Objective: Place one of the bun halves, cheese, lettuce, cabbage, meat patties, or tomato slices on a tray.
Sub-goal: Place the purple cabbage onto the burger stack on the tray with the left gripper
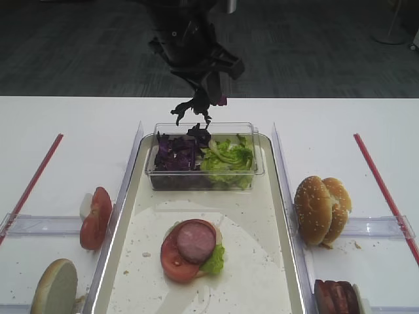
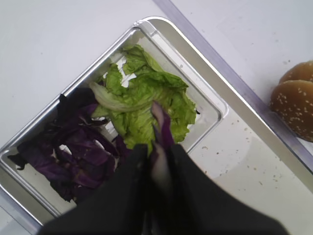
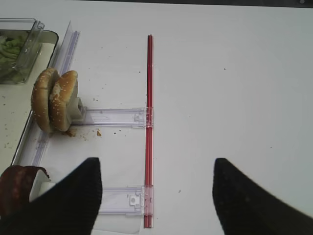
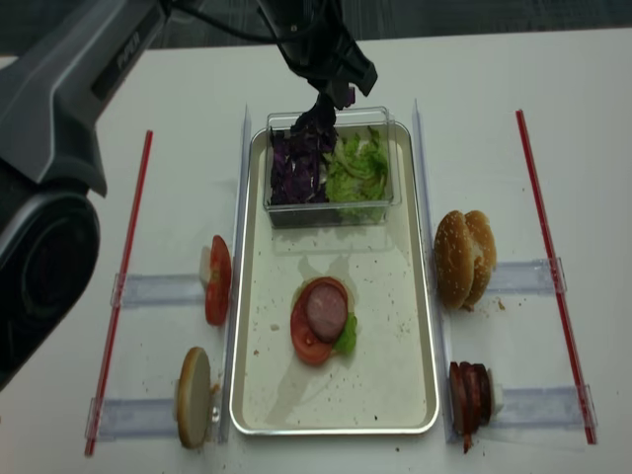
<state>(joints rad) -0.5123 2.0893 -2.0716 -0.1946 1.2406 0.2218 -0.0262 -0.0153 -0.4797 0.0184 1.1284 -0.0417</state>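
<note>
Cabbage is dangling in a purple clump from the left hand, pinched tight between its fingers above the clear box. The stacked patty and tomato slice on the tray are lying below and nearer the camera. The right hand is hanging wide over the table, holding nothing.

Light is bright, even and overhead, so shadows on the white table stay soft and faint. The tray rim gleams and its wet floor shows mild glare. The left wrist view blurs its near fingers; the background floor is dim.
</note>
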